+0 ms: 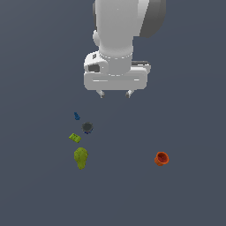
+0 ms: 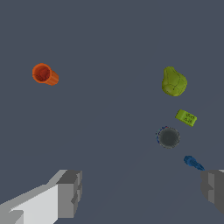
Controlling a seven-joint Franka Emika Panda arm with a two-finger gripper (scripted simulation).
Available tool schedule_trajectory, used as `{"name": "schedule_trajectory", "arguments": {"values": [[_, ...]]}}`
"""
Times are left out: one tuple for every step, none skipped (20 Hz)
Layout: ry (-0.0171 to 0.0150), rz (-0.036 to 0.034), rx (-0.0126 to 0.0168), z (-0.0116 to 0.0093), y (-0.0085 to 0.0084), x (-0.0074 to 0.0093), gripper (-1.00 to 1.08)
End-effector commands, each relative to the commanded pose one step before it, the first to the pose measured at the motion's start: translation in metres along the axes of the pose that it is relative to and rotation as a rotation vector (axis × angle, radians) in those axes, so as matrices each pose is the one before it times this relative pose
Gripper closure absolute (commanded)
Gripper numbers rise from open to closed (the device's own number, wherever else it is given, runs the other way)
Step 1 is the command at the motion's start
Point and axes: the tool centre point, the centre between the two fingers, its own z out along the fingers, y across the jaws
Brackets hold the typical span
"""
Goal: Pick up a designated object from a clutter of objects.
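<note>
Exterior view, arm: the white and grey robot arm is hanging from the top centre of the frame, its gripper (image 1: 115, 93) pointing down with the two short fingertips standing wide apart and holding nothing.
Exterior view, target: the olive yellow-green lumpy pear-shaped object (image 1: 80, 158) is lying lower left of centre on the dark grey floor (image 1: 185, 194), well apart from the gripper.
Exterior view, clutter: a small flat bright-green block (image 1: 74, 138) is sitting just above the pear; a dark grey round thing (image 1: 87, 127) and a small blue piece (image 1: 77, 116) are lying higher up; an orange cup (image 1: 161, 158) is standing upright at the exterior view's right.
Wrist view, gripper: two grey fingers (image 2: 69, 193) are showing at the lower corners, spread wide, gripper (image 2: 142, 189) empty.
Wrist view, target: the pear (image 2: 173, 82) is showing in the picture's upper right part, its stub pointing away from the block.
Wrist view, clutter: the block (image 2: 186, 117), round thing (image 2: 168, 137) and blue piece (image 2: 193, 163) are forming a line between the pear and one finger; the cup (image 2: 44, 74) is standing far off on the opposite side.
</note>
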Motion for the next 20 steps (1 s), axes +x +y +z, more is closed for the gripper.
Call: {"name": "schedule_trajectory", "arguments": {"values": [[0.0, 0.0, 0.0, 0.0, 0.00001, 0.0, -0.92], [0.0002, 0.00017, -0.00064, -0.00002, 0.0002, 0.00006, -0.92], [0.00048, 0.00047, -0.00155, -0.00001, 0.00069, 0.00022, -0.92], [0.00086, 0.00083, -0.00276, -0.00005, 0.0011, 0.00034, -0.92], [0.00117, 0.00112, -0.00375, -0.00006, 0.00155, 0.00048, -0.92], [0.00152, 0.00145, -0.00487, -0.00009, 0.00197, 0.0006, -0.92], [0.00184, 0.00174, -0.00592, -0.00011, 0.00239, 0.00071, -0.92], [0.00189, 0.00175, -0.00606, -0.0001, 0.00246, 0.00072, -0.92], [0.00156, 0.00142, -0.00501, -0.0001, 0.00199, 0.00057, -0.92], [0.00119, 0.00105, -0.00383, -0.00007, 0.00155, 0.00043, -0.92], [0.00086, 0.00074, -0.00279, -0.00007, 0.00108, 0.00028, -0.92], [0.00052, 0.00042, -0.0017, -0.00007, 0.00062, 0.00014, -0.92], [0.0002, 0.00012, -0.00065, -0.00006, 0.00016, 0.00001, -0.92], [-0.0002, -0.00018, 0.00064, 0.00001, -0.00022, -0.00007, -0.92], [-0.00039, -0.00026, 0.0013, 0.00008, -0.00048, -0.00006, -0.92], [-0.00017, 0.00016, 0.00065, 0.00025, -0.00004, 0.00027, -0.92], [-0.00001, 0.00064, 0.00027, 0.0005, 0.00035, 0.00067, -0.92], [0.00004, 0.00116, 0.00029, 0.00075, 0.00064, 0.00102, -0.92], [0.00002, 0.00161, 0.0005, 0.00102, 0.00085, 0.00136, -0.92], [-0.00002, 0.00182, 0.00072, 0.0013, 0.00091, 0.00169, -0.92]]}}
